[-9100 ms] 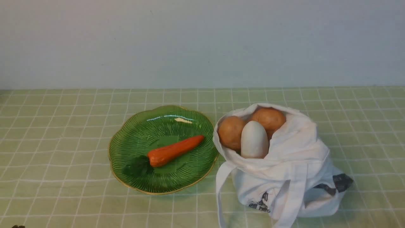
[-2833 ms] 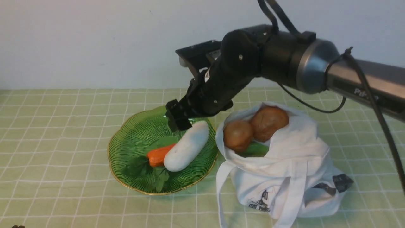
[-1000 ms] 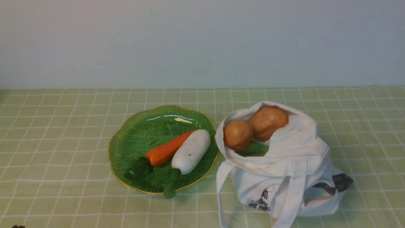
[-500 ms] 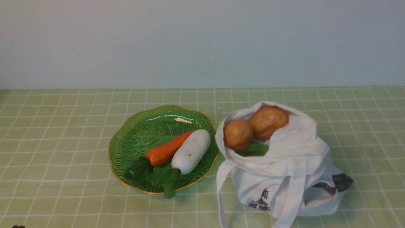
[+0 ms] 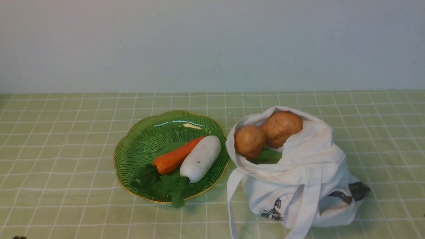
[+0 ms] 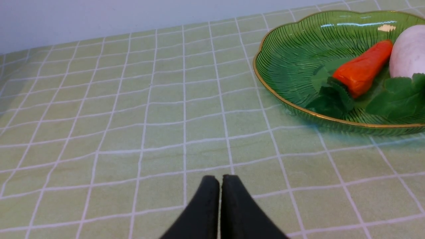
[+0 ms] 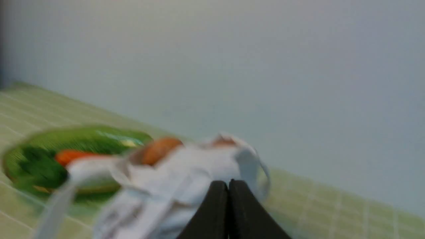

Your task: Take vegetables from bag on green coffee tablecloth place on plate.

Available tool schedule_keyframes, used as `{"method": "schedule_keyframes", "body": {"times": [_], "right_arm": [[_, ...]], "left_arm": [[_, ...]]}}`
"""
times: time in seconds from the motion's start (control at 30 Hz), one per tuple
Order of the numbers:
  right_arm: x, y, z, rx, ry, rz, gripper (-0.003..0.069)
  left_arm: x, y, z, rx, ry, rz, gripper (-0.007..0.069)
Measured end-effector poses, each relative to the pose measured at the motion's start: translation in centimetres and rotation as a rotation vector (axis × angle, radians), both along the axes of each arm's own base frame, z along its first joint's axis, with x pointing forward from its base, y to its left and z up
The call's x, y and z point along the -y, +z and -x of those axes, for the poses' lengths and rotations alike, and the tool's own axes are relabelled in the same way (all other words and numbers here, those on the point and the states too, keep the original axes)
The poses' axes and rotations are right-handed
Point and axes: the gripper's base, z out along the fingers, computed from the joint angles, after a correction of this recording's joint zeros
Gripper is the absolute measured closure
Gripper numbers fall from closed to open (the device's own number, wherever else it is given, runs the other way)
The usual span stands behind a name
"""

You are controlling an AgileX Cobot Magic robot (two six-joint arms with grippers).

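The white radish (image 5: 200, 159) with dark green leaves lies on the green ribbed plate (image 5: 139, 142) beside an orange carrot (image 5: 176, 155). Two brown potatoes (image 5: 249, 140) (image 5: 281, 124) sit in the open mouth of the white cloth bag (image 5: 298, 179), right of the plate, on the pale green checked tablecloth (image 5: 66, 149). Neither arm shows in the front view. My left gripper (image 6: 220, 179) is shut and empty, low over the cloth, with the plate (image 6: 298, 56) ahead of it. My right gripper (image 7: 228, 184) is shut and empty, close to the blurred bag (image 7: 186, 179).
A plain pale wall (image 5: 212, 46) stands behind the table. A bag strap (image 5: 230, 199) hangs down toward the front edge. Something green (image 5: 269, 156) shows inside the bag under the potatoes.
Over the earlier frames the right arm set the radish on the plate and left the front view. In the last second the scene in the front view is unchanged.
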Motion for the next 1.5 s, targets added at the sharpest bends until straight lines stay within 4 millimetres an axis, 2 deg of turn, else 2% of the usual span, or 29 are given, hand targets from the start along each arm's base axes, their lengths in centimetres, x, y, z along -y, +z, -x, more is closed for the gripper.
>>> {"method": "schedule_keyframes", "body": {"times": [0.1, 0.17, 0.37, 1.5], "right_arm": [[0.8, -2.5, -0.5, -0.121, -0.162, 0.023, 0.0673], [1.2, -3.1, -0.4, -0.199, -0.249, 0.023, 0.0673], [1.9, -3.3, -0.4, -0.229, -0.384, -0.023, 0.0673], [1.8, -3.3, -0.4, -0.242, -0.385, -0.067, 0.0673]], "left_arm": [[0.0, 0.0, 0.0, 0.0, 0.0, 0.0, 0.0629], [0.0, 0.0, 0.0, -0.001, 0.0, 0.0, 0.0629], [0.0, 0.0, 0.0, -0.001, 0.0, 0.0, 0.0629], [0.0, 0.0, 0.0, -0.001, 0.0, 0.0, 0.0629]]}}
